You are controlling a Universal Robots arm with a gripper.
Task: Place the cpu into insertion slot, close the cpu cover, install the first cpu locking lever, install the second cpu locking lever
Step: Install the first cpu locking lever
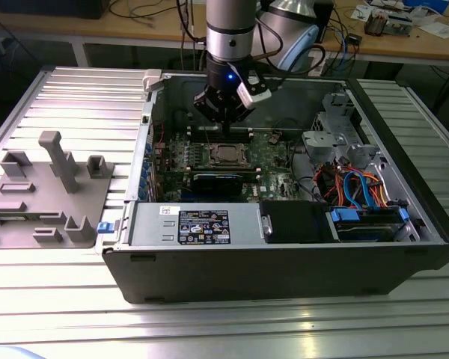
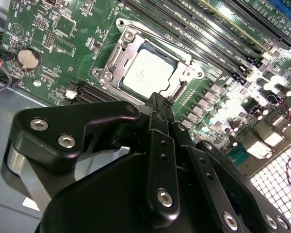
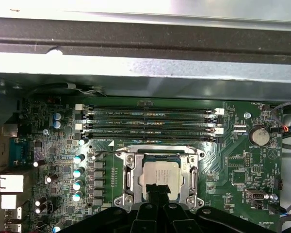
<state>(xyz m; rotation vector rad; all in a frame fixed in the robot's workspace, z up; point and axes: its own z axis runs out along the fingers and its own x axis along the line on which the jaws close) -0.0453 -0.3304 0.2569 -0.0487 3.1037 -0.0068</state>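
One chip (image 1: 226, 154) sits in the one socket (image 1: 210, 155), just above the middle of the exterior view, inside the open computer case (image 1: 284, 277). One metal cover (image 3: 190, 170) lies flat around the chip. Four long black memory slots (image 3: 148, 121) run beside it. The single claw (image 2: 157, 99) has its fingers drawn together, gripping nothing. Its tips are at the cover's edge, and I cannot tell whether they touch it.
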